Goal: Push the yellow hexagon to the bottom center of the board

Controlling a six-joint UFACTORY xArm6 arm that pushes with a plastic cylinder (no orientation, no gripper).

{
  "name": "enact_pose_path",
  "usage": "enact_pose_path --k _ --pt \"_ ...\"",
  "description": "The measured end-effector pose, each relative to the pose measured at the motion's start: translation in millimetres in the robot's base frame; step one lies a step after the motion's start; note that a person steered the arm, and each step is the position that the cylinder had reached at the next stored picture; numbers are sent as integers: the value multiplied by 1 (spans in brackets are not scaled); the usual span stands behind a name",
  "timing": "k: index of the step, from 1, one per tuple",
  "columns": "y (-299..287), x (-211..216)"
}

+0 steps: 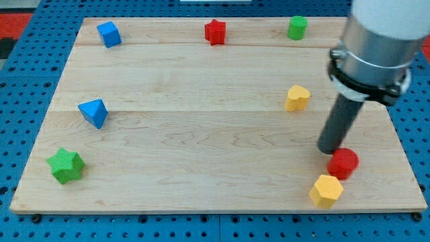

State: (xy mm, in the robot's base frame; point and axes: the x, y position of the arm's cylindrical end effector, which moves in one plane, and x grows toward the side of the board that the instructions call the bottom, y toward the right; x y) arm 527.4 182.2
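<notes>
We note our tip (329,149) touching the red cylinder (343,163). Yellow hexagon (326,191) lies just below, near the bench's (201,148) bottom right. No gripper jaws to report.

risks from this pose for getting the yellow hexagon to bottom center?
1. The red cylinder sits between my tip and the yellow hexagon, apparently touching it; a push toward the view's bottom would likely move both.
2. The yellow hexagon lies close to the board's bottom edge; any downward shove could slide it off.
3. My tip is above it, not on its right, so a leftward push needs repositioning.
</notes>
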Motion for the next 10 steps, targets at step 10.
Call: enact_pose_path --k 10 --pt "-75 83"
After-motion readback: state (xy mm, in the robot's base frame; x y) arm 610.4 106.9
